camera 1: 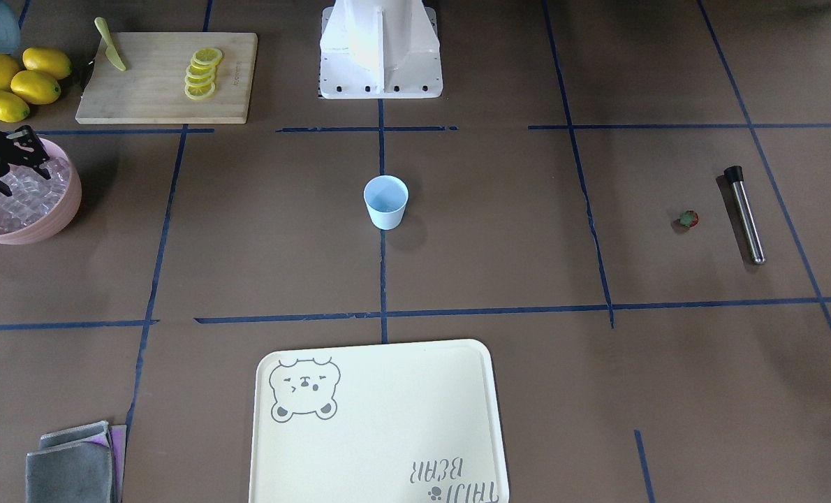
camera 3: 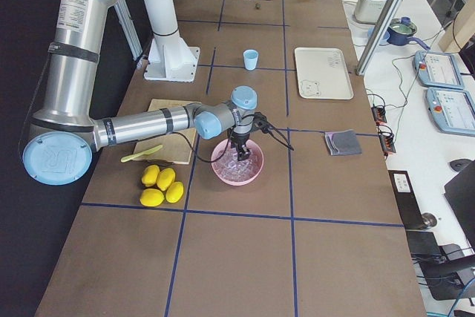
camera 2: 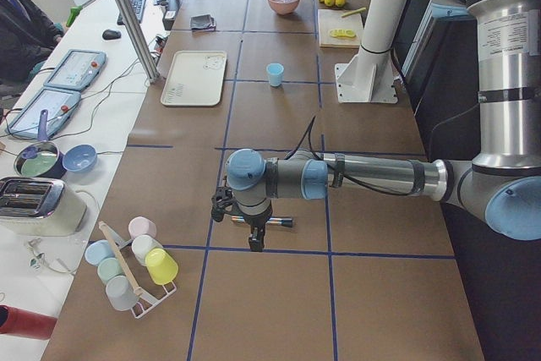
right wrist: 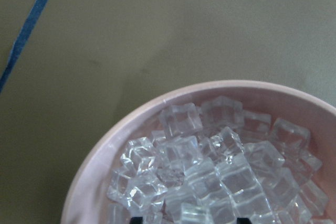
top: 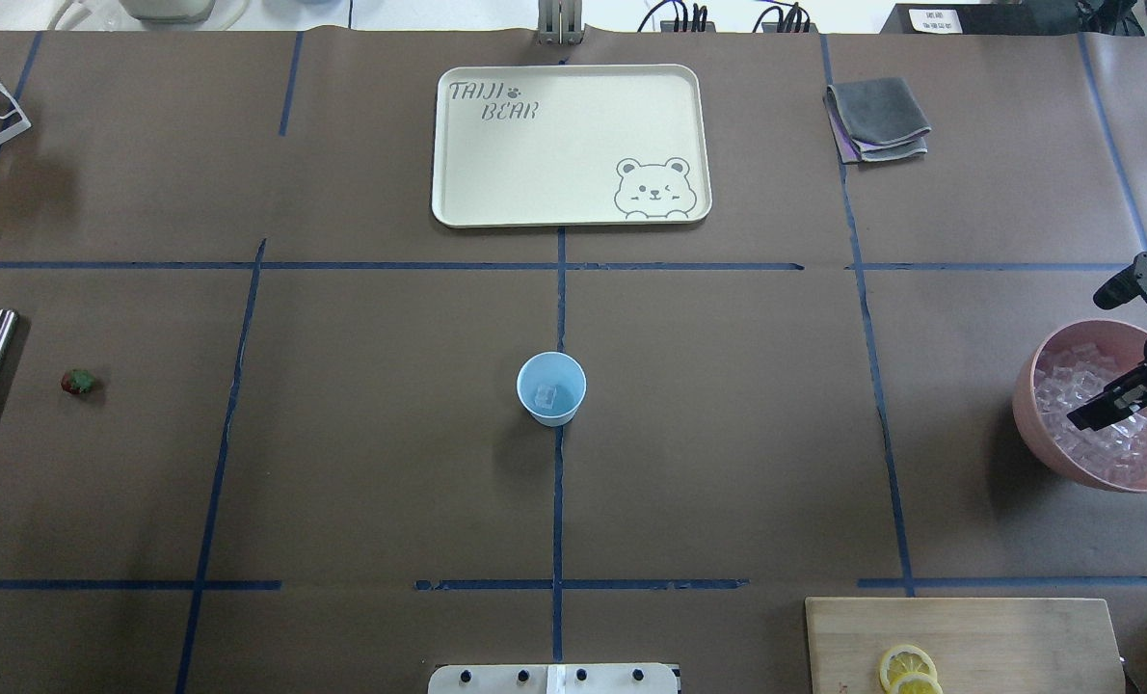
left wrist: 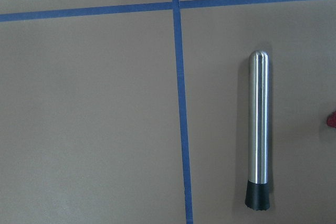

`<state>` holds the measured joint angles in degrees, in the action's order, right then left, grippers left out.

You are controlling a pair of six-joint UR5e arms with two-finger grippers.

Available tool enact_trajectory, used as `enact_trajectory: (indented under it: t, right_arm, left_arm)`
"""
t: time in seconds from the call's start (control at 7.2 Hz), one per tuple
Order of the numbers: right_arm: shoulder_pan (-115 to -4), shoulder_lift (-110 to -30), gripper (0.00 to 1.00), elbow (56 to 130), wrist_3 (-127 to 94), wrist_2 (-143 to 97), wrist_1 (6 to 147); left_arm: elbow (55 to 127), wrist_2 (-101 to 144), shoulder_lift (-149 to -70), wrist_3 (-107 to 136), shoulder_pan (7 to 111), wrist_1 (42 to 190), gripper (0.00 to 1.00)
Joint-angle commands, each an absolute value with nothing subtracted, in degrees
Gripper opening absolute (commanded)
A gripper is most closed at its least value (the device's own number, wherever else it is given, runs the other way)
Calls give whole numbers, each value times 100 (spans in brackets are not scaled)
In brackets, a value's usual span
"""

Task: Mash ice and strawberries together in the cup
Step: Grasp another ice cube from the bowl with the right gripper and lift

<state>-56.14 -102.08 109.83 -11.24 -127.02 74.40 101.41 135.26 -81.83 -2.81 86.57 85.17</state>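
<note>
Hovering at one end of the brown table [top: 728, 434], the right gripper [top: 1099, 357] holds its fingers wide apart over a pink bowl [camera 1: 49, 222] heaped with ice [right wrist: 210, 166]. The left gripper [camera 2: 254, 238] hangs above a steel muddler [left wrist: 259, 129]; its fingers cannot be made out. The blue cup [camera 1: 386, 213] stands upright mid-table, one cube [top: 546, 395] inside. The strawberry [top: 78, 382] lies near the muddler.

The brown counter [top: 390, 463] bore blue tape lines [top: 558, 501]. The cup [camera 1: 385, 213] was pale blue, the bowl [camera 1: 47, 223] pink, its ice [right wrist: 210, 171] clear, the strawberry [camera 1: 688, 220] red with green, the muddler [left wrist: 258, 124] silver, black-tipped, the tray [top: 554, 164] cream with a grey bear [top: 653, 188].
</note>
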Motion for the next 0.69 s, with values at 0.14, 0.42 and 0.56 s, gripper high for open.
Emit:
enact_trajectory:
  t: [0.14, 0.42, 0.56]
  right_arm:
    - [-5555, -10248, 59, 10925, -1125, -12683, 7453]
    - [-5528, -10239, 31, 10899, -1125, -12683, 7453]
    - [-5528, -10231, 17, 10898, -1125, -12674, 7453]
  left_arm:
    - [10151, 13526, -8183, -281, 8657, 8525, 100]
    - [10151, 13526, -8183, -281, 8657, 8525, 100]
    - [10151, 13526, -8183, -281, 8657, 8525, 100]
